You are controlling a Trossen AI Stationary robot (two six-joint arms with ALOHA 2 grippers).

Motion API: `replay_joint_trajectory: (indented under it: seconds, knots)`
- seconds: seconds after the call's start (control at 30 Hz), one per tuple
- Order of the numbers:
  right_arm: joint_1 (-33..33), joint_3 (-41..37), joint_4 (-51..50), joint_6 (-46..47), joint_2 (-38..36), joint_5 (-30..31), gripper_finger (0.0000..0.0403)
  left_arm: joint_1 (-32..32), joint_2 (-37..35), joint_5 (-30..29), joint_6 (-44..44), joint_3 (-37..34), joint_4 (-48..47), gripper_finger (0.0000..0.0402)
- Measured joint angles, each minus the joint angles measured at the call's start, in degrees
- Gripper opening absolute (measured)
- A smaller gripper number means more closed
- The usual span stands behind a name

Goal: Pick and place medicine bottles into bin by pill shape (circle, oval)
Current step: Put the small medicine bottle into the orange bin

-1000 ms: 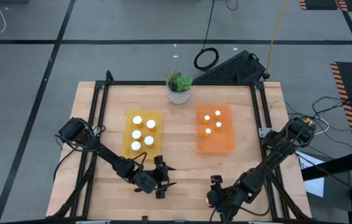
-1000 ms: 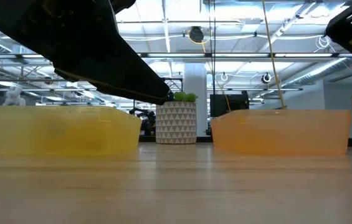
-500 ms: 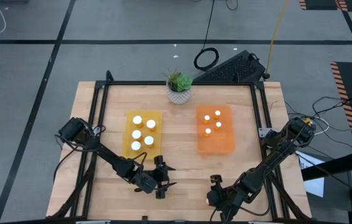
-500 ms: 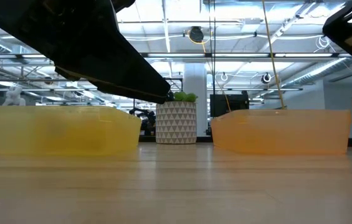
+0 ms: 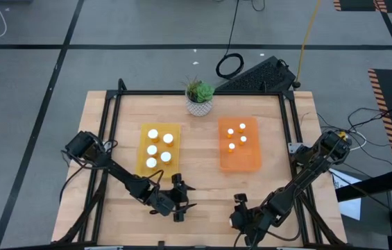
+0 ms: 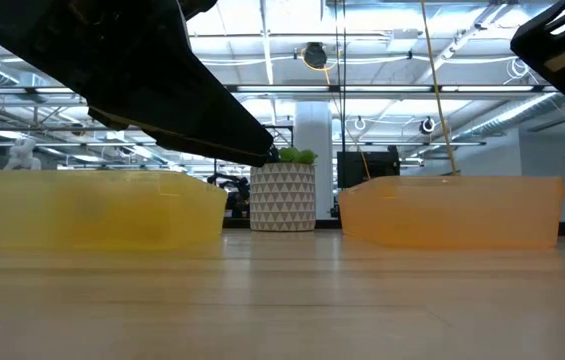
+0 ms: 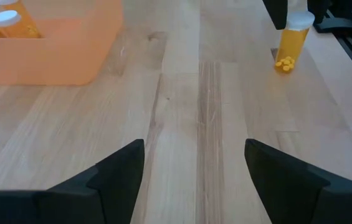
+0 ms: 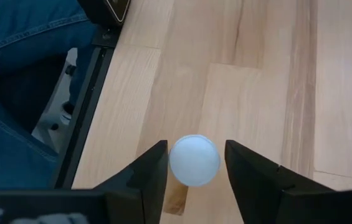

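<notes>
Yellow bin (image 5: 158,149), centre-left: five medicine bottles (image 5: 152,149). Orange bin (image 5: 240,144), centre-right: four. Right gripper (image 8: 194,168), bottom centre, straddles one white-capped bottle (image 8: 194,160), contact unclear. Left gripper (image 5: 182,198) spread, empty. Wooden table (image 5: 202,173); potted plant (image 5: 199,96) top centre.

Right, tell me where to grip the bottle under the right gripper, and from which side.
Grip the bottle just below its white cap, coming straight down from above. It stands upright near the table's front edge, cap facing the right gripper, whose open fingers already flank it. Its round body should suit a squeeze from either side.
</notes>
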Motion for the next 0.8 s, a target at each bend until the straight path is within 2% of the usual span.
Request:
replay_joint_trajectory:
  seconds: [0.43, 0.8]
  knots:
    - [0.0, 0.0, 0.2, 0.1, 0.0, -0.2, 0.0118, 0.0, 0.0, 0.0, 0.0, 0.0, 0.0, 0.0280]
    - [0.0, 0.0, 0.2, 0.0, 0.0, -0.2, 0.0119, 0.0, 0.0, 0.0, 0.0, 0.0, 0.0, 0.0280]
